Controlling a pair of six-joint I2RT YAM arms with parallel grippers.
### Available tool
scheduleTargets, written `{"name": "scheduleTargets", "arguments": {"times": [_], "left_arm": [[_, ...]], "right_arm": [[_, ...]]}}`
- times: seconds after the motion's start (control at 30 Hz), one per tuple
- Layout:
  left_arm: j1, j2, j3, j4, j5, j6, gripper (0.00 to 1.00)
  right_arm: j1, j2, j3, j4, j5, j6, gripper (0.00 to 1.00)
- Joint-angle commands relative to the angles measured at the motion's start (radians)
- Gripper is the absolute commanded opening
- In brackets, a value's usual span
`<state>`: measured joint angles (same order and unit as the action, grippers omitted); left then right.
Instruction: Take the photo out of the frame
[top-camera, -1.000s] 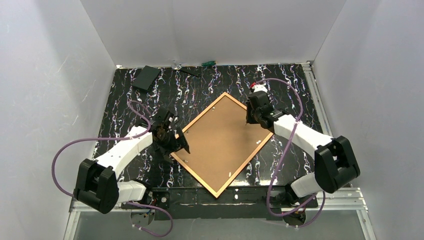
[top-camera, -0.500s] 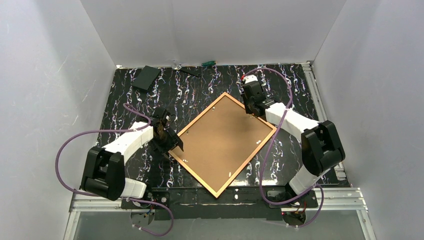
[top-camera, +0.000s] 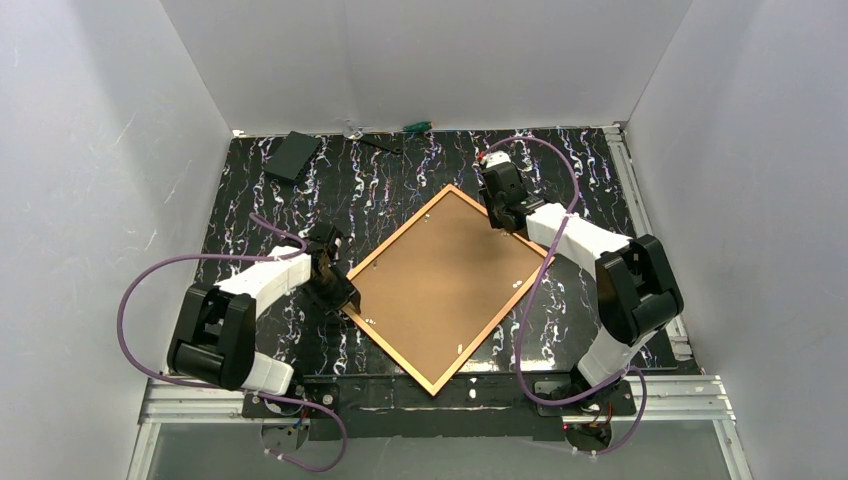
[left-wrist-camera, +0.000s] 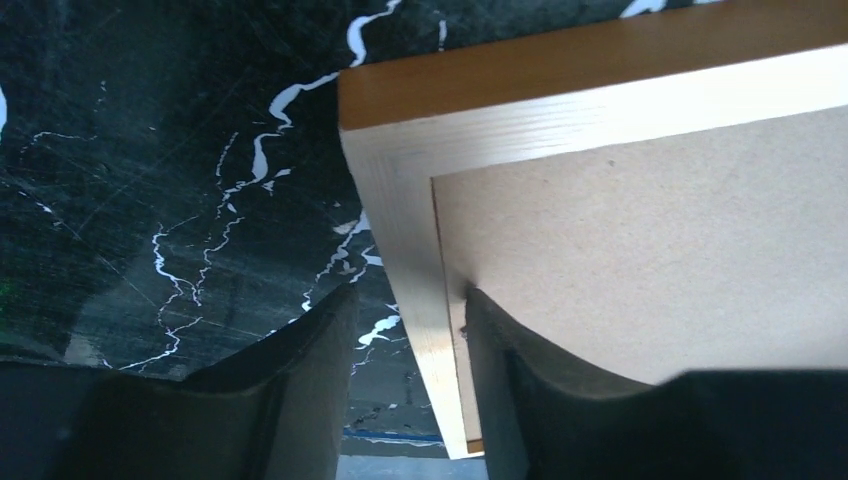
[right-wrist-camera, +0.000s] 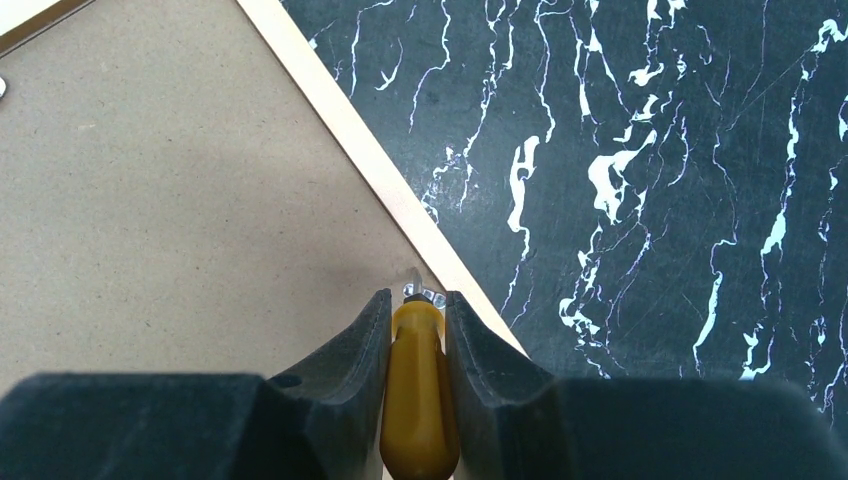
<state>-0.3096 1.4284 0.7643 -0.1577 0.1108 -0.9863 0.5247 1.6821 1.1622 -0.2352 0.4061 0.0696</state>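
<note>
Top external view: one frame (top-camera: 398, 246), one black box (top-camera: 293, 155).

**A:** What's lying about, apart from the job itself?

**B:** A black counter (top-camera: 400, 180) veined with white, closed in by plain white walls (top-camera: 450, 60) on three sides.

**A:** Anything at the back?

**B:** A flat black rectangular object (top-camera: 293, 156) lies askew near the far left corner. A green-handled screwdriver (top-camera: 416, 126) sits at the far edge. Just left of it is a small clear item (top-camera: 352, 130), too small to name.

**A:** Other tools?

**B:** A yellow-handled tool (right-wrist-camera: 418, 400), clamped between the fingers of the right end effector (right-wrist-camera: 418, 297). A bit of metal shows at its tip.

**A:** And the edges?

**B:** A metal rail (top-camera: 685, 384) runs along the near edge, and another rail (top-camera: 632, 190) runs up the right side.
</note>
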Motion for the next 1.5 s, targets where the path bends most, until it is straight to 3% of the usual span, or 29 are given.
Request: {"name": "scheduleTargets", "arguments": {"times": [0.0,0.43,0.87,1.3,1.47], "left_arm": [[0.004,0.006,-0.045,-0.090,-0.042,-0.024,0.39],[0.004,0.010,-0.073,-0.080,-0.089,-0.065,0.00],[0.003,0.015,-0.074,-0.094,-0.129,-0.097,0.00],[0.004,0.017,-0.071,-0.093,-0.132,-0.095,0.00],[0.004,0.017,-0.071,-0.093,-0.134,-0.092,0.00]], "right_arm": [[-0.001,-0.007,0.034,0.038,0.021,-0.020,0.01],[-0.002,-0.007,0.006,0.025,0.053,-0.036,0.01],[0.000,-0.084,-0.081,-0.023,0.044,0.014,0.01],[0.000,-0.115,-0.073,-0.074,-0.074,0.087,0.01],[0.000,-0.163,-0.047,-0.170,-0.017,0.141,0.01]]}}
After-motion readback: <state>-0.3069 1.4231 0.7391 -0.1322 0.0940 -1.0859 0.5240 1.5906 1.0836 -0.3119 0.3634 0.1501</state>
